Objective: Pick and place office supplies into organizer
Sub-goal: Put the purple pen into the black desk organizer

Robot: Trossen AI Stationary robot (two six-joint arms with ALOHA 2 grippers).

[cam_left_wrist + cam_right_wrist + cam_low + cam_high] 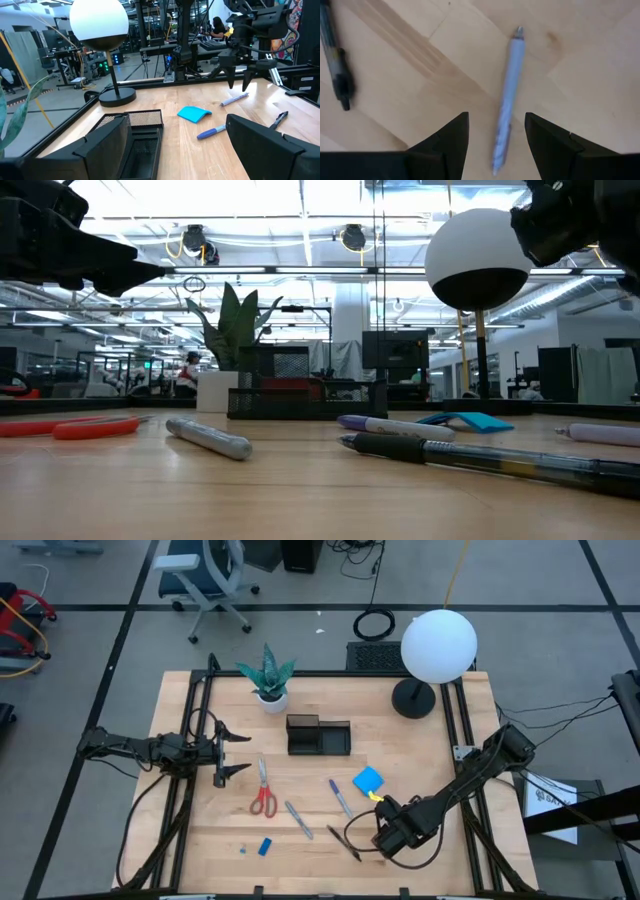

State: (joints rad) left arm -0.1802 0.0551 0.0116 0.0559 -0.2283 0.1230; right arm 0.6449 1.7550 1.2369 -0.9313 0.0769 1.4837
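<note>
My right claw (496, 137) hangs low over the near right part of the desk (420, 740), its two fingers parted and empty; a pale lilac pen (507, 100) lies on the wood in the gap between them, untouched as far as I can see; a black pen (345, 841) lies just to its side, nearer the desk's middle. My left claw (228, 751) waits above the left side of the desk, spread wide and holding nothing, pointing toward the middle.

On the near strip of the desk sit a tiny blue block (264, 846) and a smaller bluish bit (242, 850) beside it; a little farther in lie the grey pen (298, 819) and the red-handled scissors (263, 794), blades pointing away from the near edge, just below my left claw; to their right rests the purple pen (340, 797), and just beyond it the bright blue square notepad (367, 779), one edge curling up in the low view.

Farther still, near the middle of the desk, stands the black mesh organizer (318, 735), its compartments open upward; what they hold I cannot make out. Behind it to the left is a green potted plant (268, 677) in a white pot; to the right stands a lamp (438, 645) with a white globe over a round black base.
</note>
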